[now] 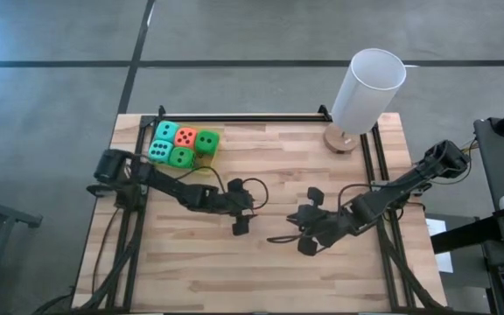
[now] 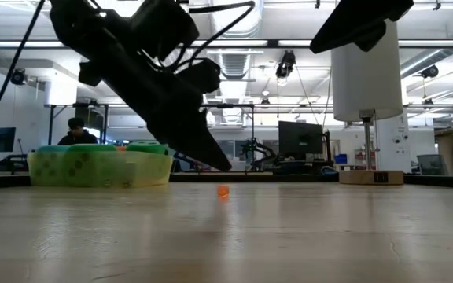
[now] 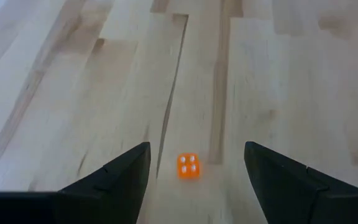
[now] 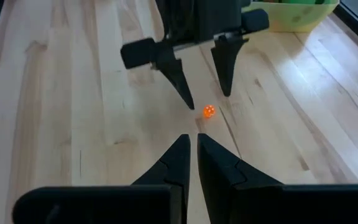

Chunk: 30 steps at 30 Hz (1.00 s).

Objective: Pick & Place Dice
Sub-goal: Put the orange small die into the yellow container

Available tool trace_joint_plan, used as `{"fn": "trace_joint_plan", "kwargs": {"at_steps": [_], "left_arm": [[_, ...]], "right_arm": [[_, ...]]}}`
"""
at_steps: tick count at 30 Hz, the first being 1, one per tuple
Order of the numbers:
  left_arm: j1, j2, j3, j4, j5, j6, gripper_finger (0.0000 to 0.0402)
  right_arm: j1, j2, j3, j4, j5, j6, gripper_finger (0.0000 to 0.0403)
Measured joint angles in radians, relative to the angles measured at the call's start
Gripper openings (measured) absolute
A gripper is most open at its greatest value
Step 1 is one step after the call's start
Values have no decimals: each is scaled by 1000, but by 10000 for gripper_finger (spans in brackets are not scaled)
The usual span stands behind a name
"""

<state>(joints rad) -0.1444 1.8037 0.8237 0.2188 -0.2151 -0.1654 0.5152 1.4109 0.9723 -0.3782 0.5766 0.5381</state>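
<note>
Several large dice, teal (image 1: 158,150), orange-red (image 1: 185,136) and green (image 1: 206,142), sit in a translucent yellow tray (image 1: 201,164) at the table's far left. A tiny orange die (image 3: 189,167) lies alone on the wood at mid-table, also seen from the right wrist (image 4: 209,112). My left gripper (image 3: 197,146) is open and low over it, one finger on each side, touching nothing. My right gripper (image 4: 192,138) hovers to the right of it, shut and holding nothing, pointing at the die.
A lamp with a white shade (image 1: 367,92) stands on a wooden base (image 1: 341,140) at the far right. Black rails (image 1: 234,118) run along the table's far edge and sides. Bare wood lies toward the near edge. A person (image 2: 75,132) sits in the room beyond.
</note>
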Motion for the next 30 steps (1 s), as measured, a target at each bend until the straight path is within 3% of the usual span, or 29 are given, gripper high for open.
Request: {"fn": "trace_joint_plan", "kwargs": {"at_steps": [23,30], "left_arm": [[41,118,25,11,9,-71,216],[41,120,26,5,9,-71,154]], "right_arm": [[0,0,-1,1,2,0,28],[0,0,-1,3,2,0,28]]}}
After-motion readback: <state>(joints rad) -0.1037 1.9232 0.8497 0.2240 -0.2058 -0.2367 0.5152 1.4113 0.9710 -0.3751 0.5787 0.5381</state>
